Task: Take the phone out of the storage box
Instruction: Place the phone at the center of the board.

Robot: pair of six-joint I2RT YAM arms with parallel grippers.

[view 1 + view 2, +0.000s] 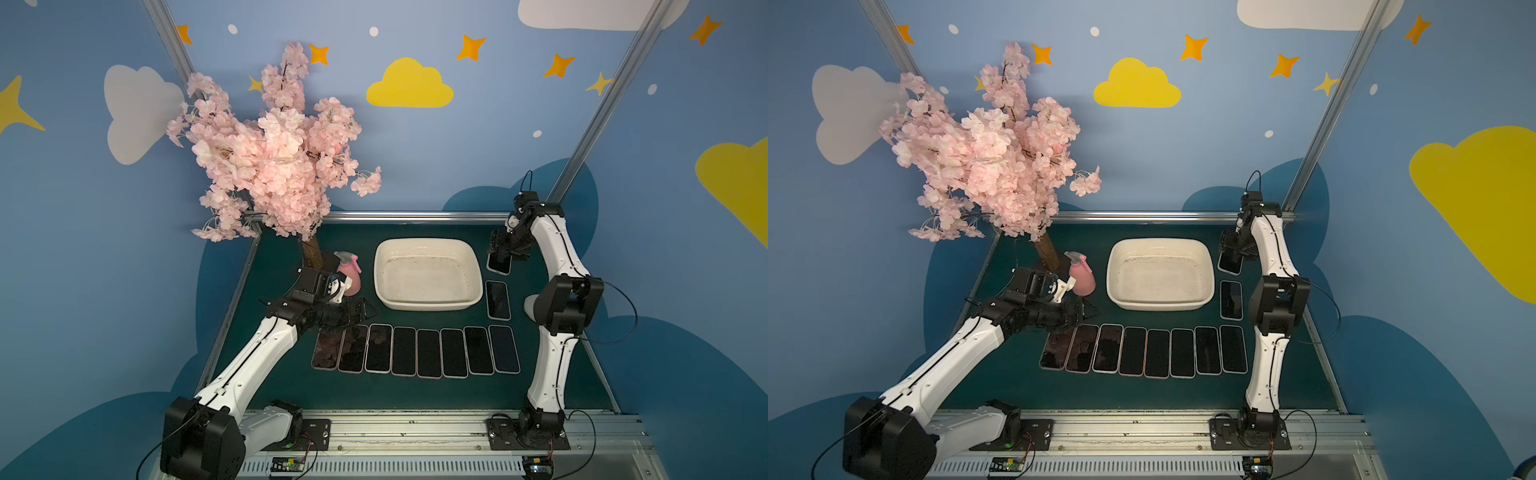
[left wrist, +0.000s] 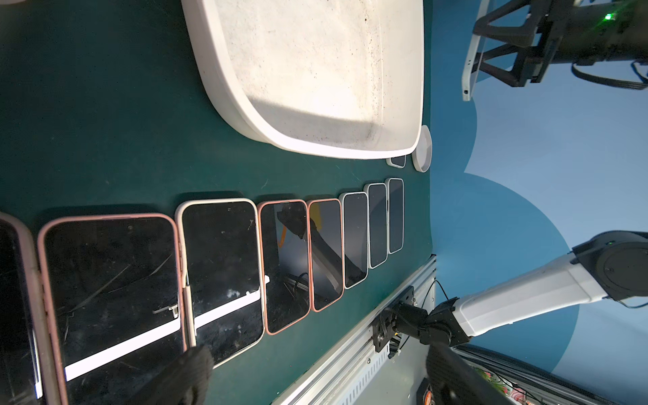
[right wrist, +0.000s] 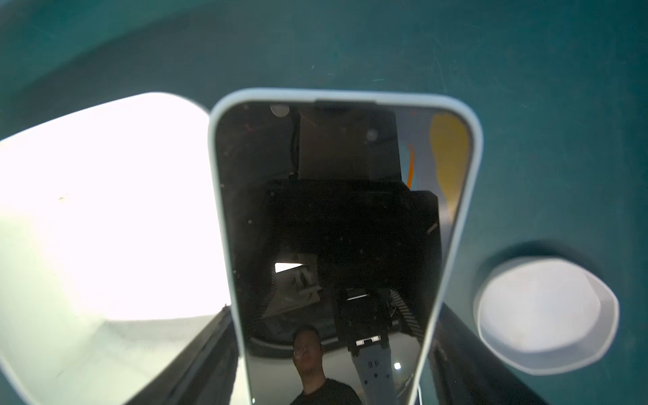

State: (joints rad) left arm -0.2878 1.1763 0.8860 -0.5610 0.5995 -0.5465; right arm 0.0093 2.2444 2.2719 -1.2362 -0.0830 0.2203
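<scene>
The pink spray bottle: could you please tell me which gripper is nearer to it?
Left. The left gripper sits open close to the spray bottle; the right gripper holds a phone to the right of the storage box.

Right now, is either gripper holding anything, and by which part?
The right gripper holds a phone by its long edges. The left gripper is open and empty.

The box [image 1: 428, 306] is matt cream plastic, its floor speckled with grime. The phones [image 1: 404, 351] show glossy black glass, some scratched and dusty, in smooth pale or pink cases; one phone [image 3: 333, 228] mirrors sharply. The counter [image 1: 374, 390] is matt green, cloth-like. The rail [image 1: 415, 428] is ribbed bare metal; the bottle [image 1: 353, 275] smooth pink plastic.
</scene>
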